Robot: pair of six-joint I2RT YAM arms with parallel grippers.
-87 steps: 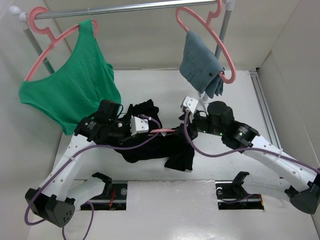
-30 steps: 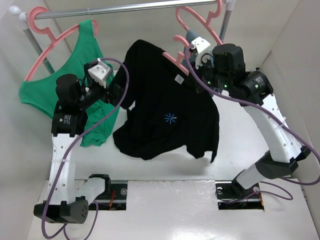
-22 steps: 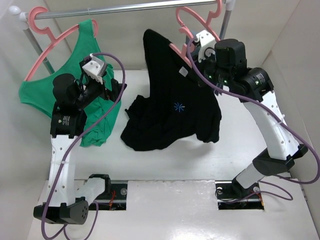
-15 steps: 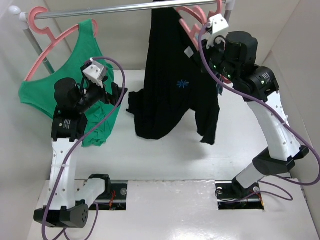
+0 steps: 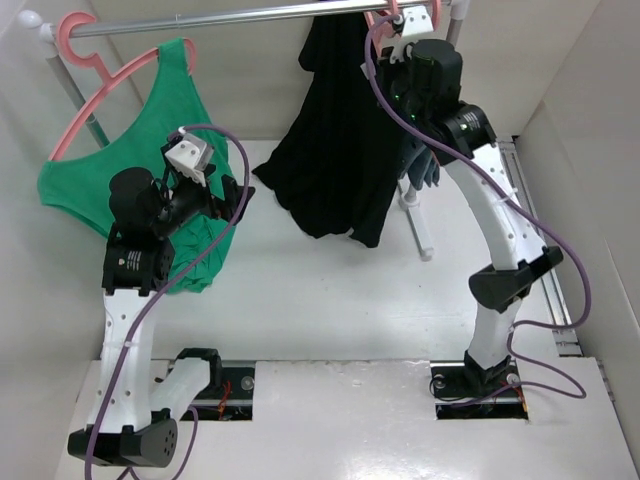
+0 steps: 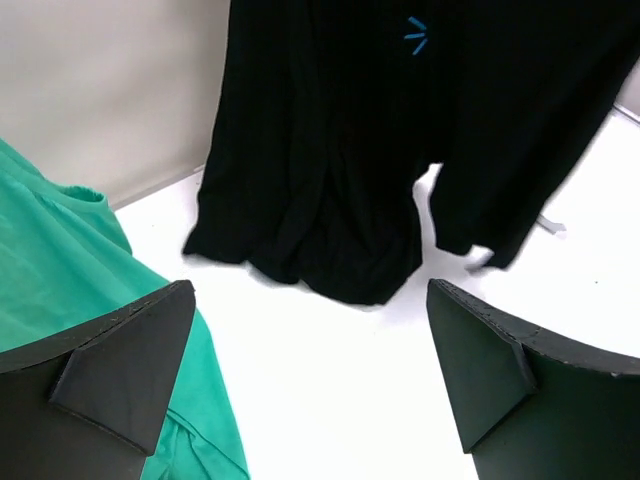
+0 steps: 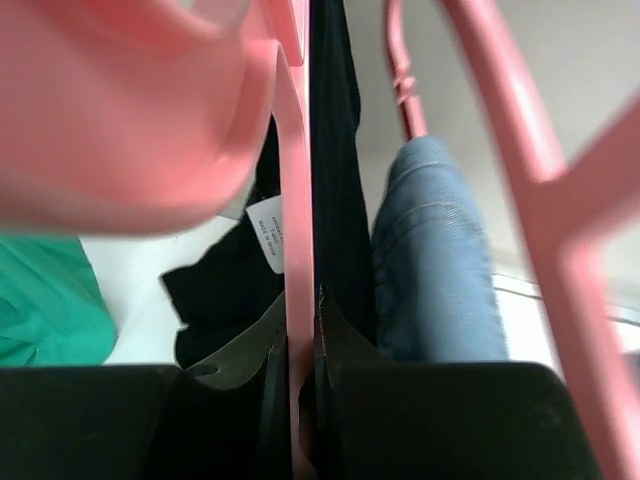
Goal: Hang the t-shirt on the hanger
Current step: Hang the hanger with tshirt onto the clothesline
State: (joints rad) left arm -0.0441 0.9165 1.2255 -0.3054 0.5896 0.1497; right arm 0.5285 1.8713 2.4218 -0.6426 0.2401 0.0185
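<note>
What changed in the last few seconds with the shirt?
The right claw, shut on the hanger, raised the t-shirt from the table up to the rail. The left claw let go of it and drew back, open. The green top stayed hanging.

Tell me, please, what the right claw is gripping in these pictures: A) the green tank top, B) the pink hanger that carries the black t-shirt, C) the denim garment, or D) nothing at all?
B: in the right wrist view the right claw is shut on the thin pink bar of the hanger, with the black t-shirt and its white label right beside it.
</note>
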